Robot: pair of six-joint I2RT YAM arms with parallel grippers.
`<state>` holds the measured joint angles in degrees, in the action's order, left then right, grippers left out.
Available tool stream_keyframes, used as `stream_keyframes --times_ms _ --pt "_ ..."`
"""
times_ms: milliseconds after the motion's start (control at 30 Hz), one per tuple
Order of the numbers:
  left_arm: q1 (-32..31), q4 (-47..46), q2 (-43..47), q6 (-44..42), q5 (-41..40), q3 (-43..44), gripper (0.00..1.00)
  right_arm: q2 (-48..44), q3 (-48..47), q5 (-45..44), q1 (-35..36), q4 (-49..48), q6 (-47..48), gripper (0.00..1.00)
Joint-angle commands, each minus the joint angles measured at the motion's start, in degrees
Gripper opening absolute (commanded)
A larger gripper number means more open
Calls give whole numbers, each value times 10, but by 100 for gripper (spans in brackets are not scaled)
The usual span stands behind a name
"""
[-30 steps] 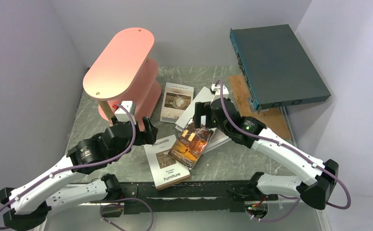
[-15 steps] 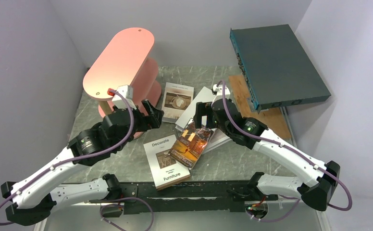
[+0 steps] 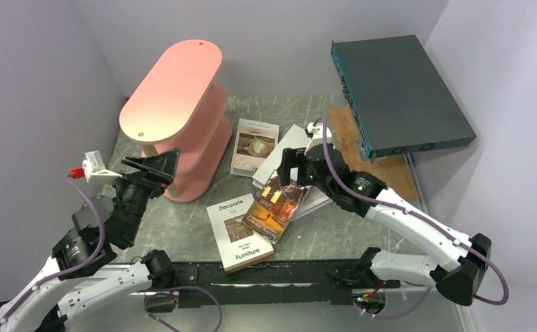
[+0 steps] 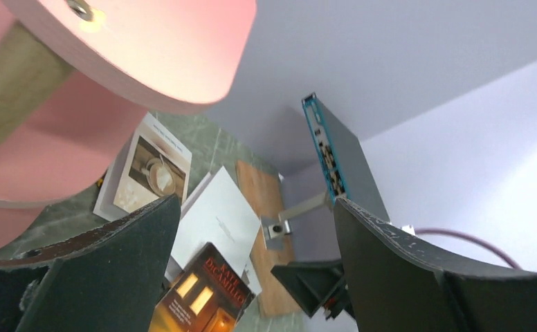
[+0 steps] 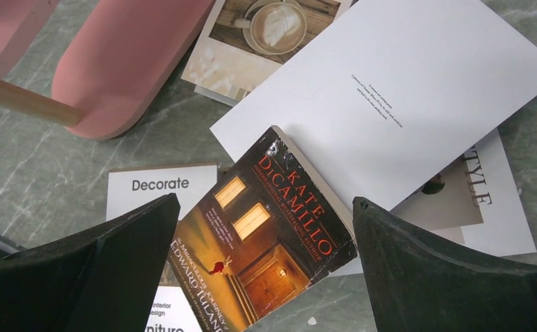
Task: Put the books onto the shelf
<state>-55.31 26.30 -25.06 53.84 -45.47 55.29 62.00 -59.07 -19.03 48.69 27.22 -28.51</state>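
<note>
A grey-green marbled table (image 3: 362,235) sits between lilac walls, seen from above, with two white robot arms reaching in from its near edge. A salmon-pink shelf (image 3: 176,90) of stacked oval tiers on pale wooden posts stands at the far left.

The books all lie loose on the table, to the right of the shelf.
- **Centre:** A glossy orange-brown book (image 3: 274,209), with the name Kate DiCamillo on its cover, lies tilted. Its far end overlaps a plain white book (image 5: 390,104).
- **Nearest the arms:** The orange-brown book's near left corner lies over the white Decorate Furniture book (image 3: 238,232).
- **Beside the shelf:** A coffee-cup photo book (image 3: 255,145) lies just beside the shelf's base, one corner tucked under the plain white book.
- **Underneath:** Another white book (image 5: 490,207), showing the letters "TYLE", peeks out from beneath the plain white one.

The right gripper (image 3: 291,178) hovers over the far end of the orange-brown book. Its jaws are spread wide to either side of the cover and grip nothing. The left gripper (image 3: 156,164) hangs in the air beside the near end of the shelf, pointing about level. Its jaws are also spread wide, with nothing between them.

A large dark teal box (image 3: 401,93) sits tilted at the far right, with a brown wooden board (image 3: 345,128) partly beneath it.
</note>
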Motion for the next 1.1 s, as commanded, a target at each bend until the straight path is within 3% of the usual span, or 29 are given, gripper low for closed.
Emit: stream_keyframes --times_ms 0,333,567,767,967,1067 --pt "2 -37 3 39 -91 -10 87 4 -5 6 0 -31 -1 100" --pt "12 -66 -44 82 -137 -13 84 13 -10 15 0 -31 1 100" --pt "81 -60 -89 164 -69 -15 84 16 -17 16 0 -27 3 100" --pt "156 -160 -94 172 12 -72 83 13 -15 17 0 -25 5 100" --pt "228 -197 -115 218 93 -99 68 21 -27 15 0 -14 11 100" --pt "238 -208 -109 216 94 -109 64 17 -23 17 0 -19 14 100"
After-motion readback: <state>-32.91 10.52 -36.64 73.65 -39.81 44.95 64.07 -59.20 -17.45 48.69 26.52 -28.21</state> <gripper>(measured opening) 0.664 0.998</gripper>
